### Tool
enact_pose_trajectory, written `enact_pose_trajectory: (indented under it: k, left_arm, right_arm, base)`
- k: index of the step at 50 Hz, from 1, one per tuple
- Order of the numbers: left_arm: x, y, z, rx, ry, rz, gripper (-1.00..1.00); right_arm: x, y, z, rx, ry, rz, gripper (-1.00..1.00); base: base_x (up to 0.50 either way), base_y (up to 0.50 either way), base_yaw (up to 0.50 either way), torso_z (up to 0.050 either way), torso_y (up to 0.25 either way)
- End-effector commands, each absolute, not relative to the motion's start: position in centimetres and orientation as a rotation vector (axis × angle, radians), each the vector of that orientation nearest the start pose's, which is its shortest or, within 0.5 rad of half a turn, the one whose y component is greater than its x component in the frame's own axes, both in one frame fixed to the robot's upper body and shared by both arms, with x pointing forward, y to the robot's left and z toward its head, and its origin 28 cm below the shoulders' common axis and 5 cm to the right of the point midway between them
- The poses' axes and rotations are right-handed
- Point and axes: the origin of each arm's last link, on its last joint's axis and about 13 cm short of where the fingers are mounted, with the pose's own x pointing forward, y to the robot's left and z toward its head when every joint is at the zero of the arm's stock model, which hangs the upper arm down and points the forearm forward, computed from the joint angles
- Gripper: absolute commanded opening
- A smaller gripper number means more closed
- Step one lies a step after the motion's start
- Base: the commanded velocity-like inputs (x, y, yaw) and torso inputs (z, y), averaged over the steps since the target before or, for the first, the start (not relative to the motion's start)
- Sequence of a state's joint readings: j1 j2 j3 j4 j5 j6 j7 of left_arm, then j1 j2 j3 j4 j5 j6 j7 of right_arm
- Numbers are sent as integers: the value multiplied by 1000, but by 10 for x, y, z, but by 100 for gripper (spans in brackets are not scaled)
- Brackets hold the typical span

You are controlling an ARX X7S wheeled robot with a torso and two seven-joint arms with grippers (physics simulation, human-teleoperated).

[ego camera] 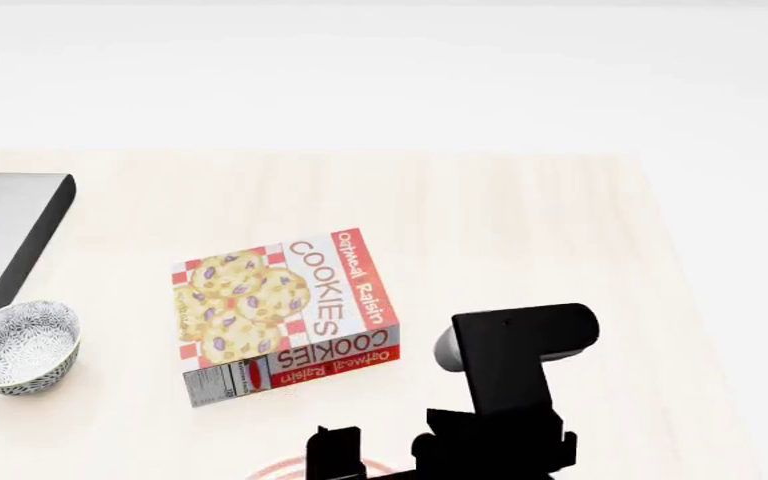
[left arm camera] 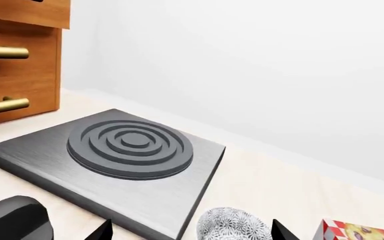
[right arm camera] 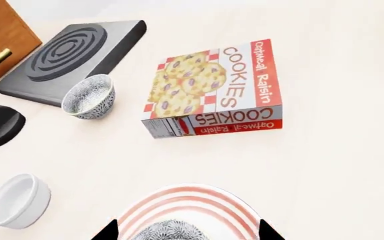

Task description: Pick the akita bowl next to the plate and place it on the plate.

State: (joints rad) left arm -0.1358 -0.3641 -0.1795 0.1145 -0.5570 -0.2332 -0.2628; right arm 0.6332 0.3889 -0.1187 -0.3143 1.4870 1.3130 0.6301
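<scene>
Though small, speckled grey-white akita bowl (right arm camera: 170, 230).

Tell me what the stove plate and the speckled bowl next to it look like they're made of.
The stove plate looks like brushed grey metal, from its fine streaked sheen, with a matte dark ringed burner. The speckled bowl looks like glazed ceramic, with a speckled grey inside, though a render leaves that open.

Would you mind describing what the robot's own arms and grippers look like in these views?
The right arm is boxy and matte black. Only dark, pointed fingertips of the right gripper and of the left gripper show. No cables or markings are visible.
</scene>
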Motion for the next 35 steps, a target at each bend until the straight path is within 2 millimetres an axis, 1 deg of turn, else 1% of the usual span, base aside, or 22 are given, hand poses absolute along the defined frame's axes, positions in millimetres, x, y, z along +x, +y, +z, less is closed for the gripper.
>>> enact_pose_trajectory:
  k: [1, 3, 4, 7, 14, 21, 27, 29, 35]
  left_arm:
    - [237, 312, 80, -208, -59, 336, 100]
    - [237, 312, 83, -208, -59, 337, 100]
    - [237, 312, 83, -208, -59, 336, 100]
    - [237, 312, 81, -206, -59, 335, 100]
    - [237, 312, 80, -204, -59, 335, 100]
    - [237, 312, 80, -202, -60, 335, 100]
    - [236, 311, 82, -201, -60, 335, 100]
    - [237, 312, 79, -201, -60, 335, 100]
    - [237, 311, 81, -198, -60, 339, 100]
  right_arm:
    - [226, -97, 186, 152, 440, 478, 100]
    - [222, -97, 188, 153, 395, 473, 100]
    - [221, -98, 189, 143, 403, 469, 100]
    - [217, -100, 189, 156, 368, 443, 100]
    - [209, -105, 184, 175, 322, 405, 100]
    - [202, -108, 181, 192, 242, 354, 100]
    - [200, -112, 171, 186, 180, 294, 100]
    - [200, -114, 167, 181, 158, 277, 100]
    - [198, -119, 156, 225, 134, 244, 100]
  base:
    - [0, 0, 0, 0, 0]
    - [0, 0, 0, 0, 0]
    - [0, 0, 0, 0, 0]
    - [0, 0, 0, 0, 0]
    - [0, 0, 0, 0, 0]
    - [0, 0, 0, 0, 0]
    - [0, 0, 0, 0, 0]
    - [0, 0, 0, 0, 0]
    - [0, 0, 0, 0, 0]
